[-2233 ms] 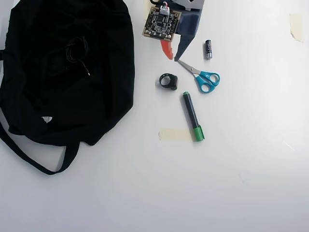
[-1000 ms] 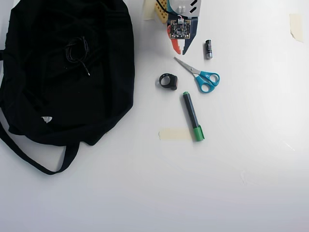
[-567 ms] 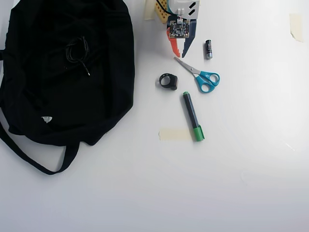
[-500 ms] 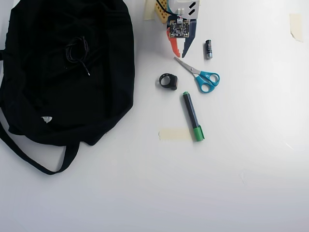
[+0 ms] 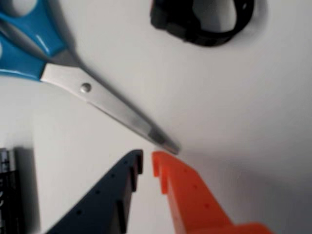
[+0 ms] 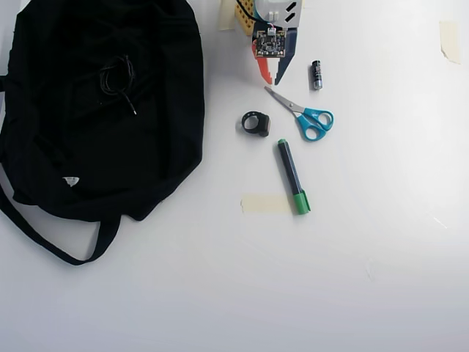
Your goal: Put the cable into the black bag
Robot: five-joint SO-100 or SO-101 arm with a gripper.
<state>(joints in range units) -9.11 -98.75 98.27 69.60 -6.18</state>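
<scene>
The cable (image 6: pixel 116 76), a thin black wire coiled in a small loop with a short plug end pointing down-right, lies on top of the black bag (image 6: pixel 66 139) in the overhead view. The bag is large, floppy and flat at the left, with a white tag and a long strap trailing below it. My gripper (image 6: pixel 274 79) is at the top centre, well to the right of the bag. Its orange and dark fingers are almost together with nothing between them. In the wrist view the gripper (image 5: pixel 147 158) hangs over bare table; neither cable nor bag shows there.
Blue-handled scissors (image 6: pixel 304 114) lie just below the gripper, tips near the fingers (image 5: pixel 97 95). A thick black ring band (image 6: pixel 256 122) (image 5: pixel 204 22), a battery (image 6: pixel 316 75) (image 5: pixel 7 190), a green-capped marker (image 6: pixel 292 174) and a tape strip (image 6: pixel 265 203) lie nearby.
</scene>
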